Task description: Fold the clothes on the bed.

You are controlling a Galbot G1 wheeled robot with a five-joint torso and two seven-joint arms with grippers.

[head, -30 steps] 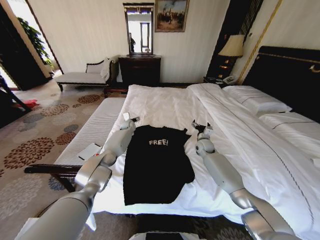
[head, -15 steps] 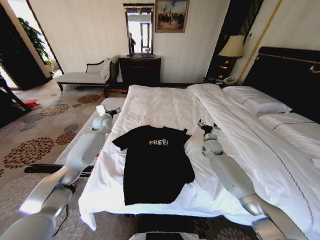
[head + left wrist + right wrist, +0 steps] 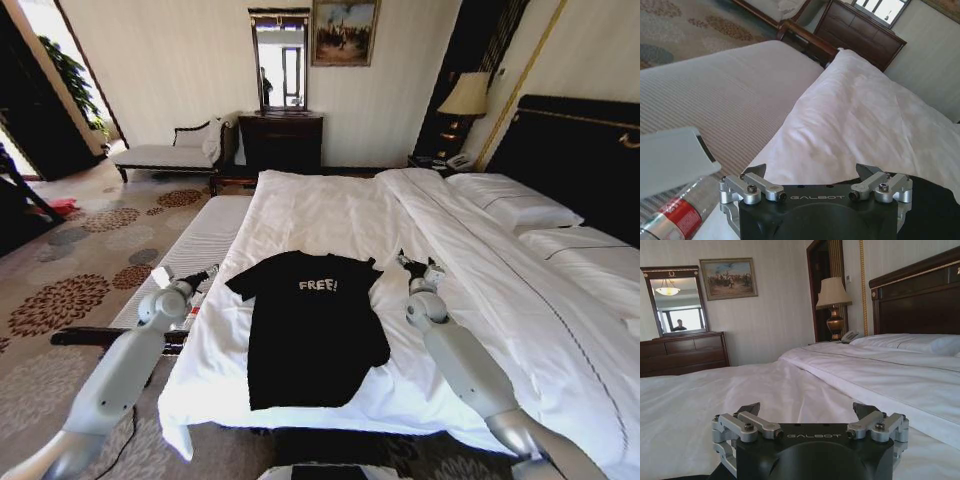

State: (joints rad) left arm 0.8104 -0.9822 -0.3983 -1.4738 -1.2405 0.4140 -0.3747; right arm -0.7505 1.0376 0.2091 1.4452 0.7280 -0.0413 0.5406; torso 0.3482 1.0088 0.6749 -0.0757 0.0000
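The clothes, one black T-shirt (image 3: 315, 325) with white "FREE!" on the chest, lie flat and face up near the foot of the bed (image 3: 320, 205), both sleeves spread. My left gripper (image 3: 206, 271) is open beside the bed's edge, just off the left sleeve and over the bench; its wrist view shows the left gripper (image 3: 813, 171) empty with a corner of the T-shirt (image 3: 935, 205) by it. My right gripper (image 3: 419, 265) is open low over the white sheet, a little right of the shirt's right shoulder. The right gripper (image 3: 807, 410) holds nothing.
A pale striped bench (image 3: 195, 245) runs along the bed's left side, with a bottle (image 3: 670, 220) and a white card (image 3: 670, 160) on it. Pillows (image 3: 515, 205) and a dark headboard (image 3: 580, 150) lie to the right. A dresser (image 3: 280, 140) and lamp (image 3: 465, 95) stand at the far wall.
My left arm has swung left, off the shirt's left shoulder to over the bench, and the left sleeve now lies spread. My right gripper has drifted slightly right.
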